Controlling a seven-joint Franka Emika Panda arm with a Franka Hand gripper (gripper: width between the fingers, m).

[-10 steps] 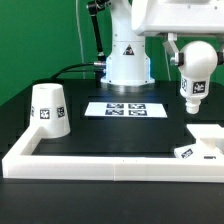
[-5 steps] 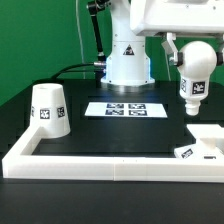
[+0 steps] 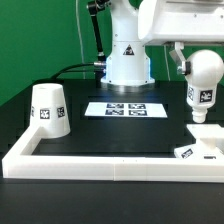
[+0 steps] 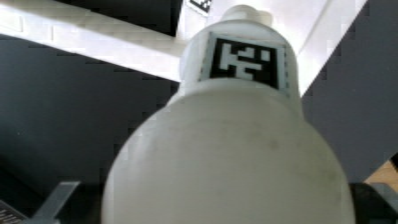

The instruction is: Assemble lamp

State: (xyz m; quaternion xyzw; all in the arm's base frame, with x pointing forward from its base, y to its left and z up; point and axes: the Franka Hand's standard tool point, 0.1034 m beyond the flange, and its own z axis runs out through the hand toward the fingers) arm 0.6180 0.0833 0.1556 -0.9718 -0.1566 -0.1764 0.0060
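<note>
One bulb [image 3: 204,85], exterior view: my gripper [image 3: 196,62] grasps its round head, neck pointing down. It hangs over the base [image 3: 207,143], seemingly clear of it. The shade [image 3: 48,108] stands well apart from the base, to the left of the marker board [image 3: 125,108]. Wrist view: the bulb [image 4: 222,130] fills the frame between my fingers [image 4: 59,198], hiding whatever lies beneath it. Risk, as I judge it: a blind, off-centre descent could jam the neck against the base or twist the bulb in my grip.
</note>
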